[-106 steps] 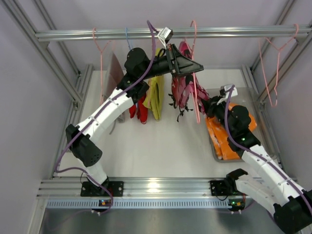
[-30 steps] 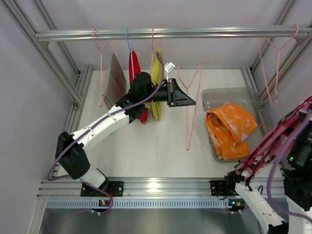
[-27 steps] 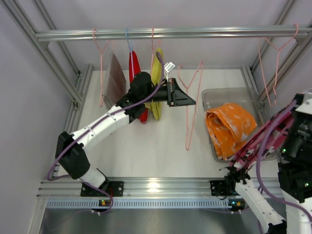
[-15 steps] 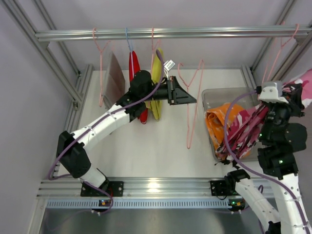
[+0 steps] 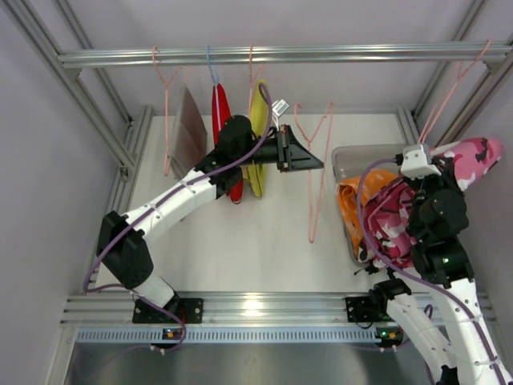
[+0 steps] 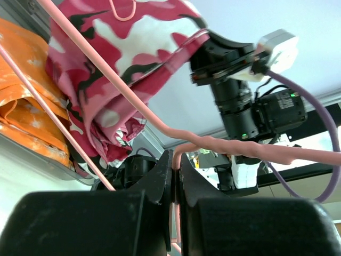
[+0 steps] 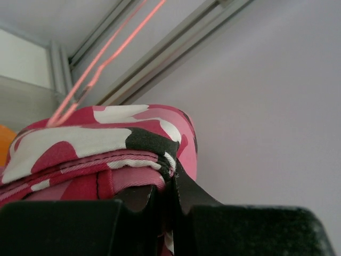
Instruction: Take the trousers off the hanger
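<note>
The pink camouflage trousers [image 5: 471, 152] are held up at the right of the scene, above the grey bin [image 5: 358, 154]. They are clamped between the closed fingers of the right gripper [image 7: 169, 185], and the cloth is draped down toward the near side of the bin. The orange trousers [image 5: 353, 210] are seen folded inside the bin. The left gripper [image 6: 174, 173] is pinched shut on the wire of a bare pink hanger [image 5: 312, 235], which is held just left of the bin, nearer than the rail [image 5: 240, 56]. Farther left, a brown garment [image 5: 190, 132], a red garment [image 5: 220, 108] and a yellow garment [image 5: 258, 120] are hung from the rail. Another bare hanger [image 5: 450, 96] is hung at the far right.
</note>
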You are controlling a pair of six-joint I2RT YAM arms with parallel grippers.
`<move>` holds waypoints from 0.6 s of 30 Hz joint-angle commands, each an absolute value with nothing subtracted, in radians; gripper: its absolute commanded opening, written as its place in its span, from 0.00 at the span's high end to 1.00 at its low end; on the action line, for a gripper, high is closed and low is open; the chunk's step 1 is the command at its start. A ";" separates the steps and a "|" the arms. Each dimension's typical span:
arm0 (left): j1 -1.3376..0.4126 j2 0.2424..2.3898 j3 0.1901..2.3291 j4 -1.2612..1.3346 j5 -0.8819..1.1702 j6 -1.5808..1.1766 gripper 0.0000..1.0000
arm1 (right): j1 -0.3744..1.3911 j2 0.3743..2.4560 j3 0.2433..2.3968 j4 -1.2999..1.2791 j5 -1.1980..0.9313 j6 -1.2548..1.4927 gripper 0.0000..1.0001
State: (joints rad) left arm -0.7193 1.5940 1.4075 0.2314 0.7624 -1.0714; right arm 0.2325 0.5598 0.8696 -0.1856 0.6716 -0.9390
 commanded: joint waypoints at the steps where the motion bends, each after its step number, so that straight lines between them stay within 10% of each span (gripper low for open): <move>1: -0.715 1.601 1.450 0.311 0.769 -1.084 1.00 | 0.227 0.571 0.812 -0.250 0.609 -0.767 1.00; 18: -0.701 1.612 1.476 0.301 0.776 -1.078 1.00 | 0.031 1.133 0.971 0.169 0.443 -0.454 1.00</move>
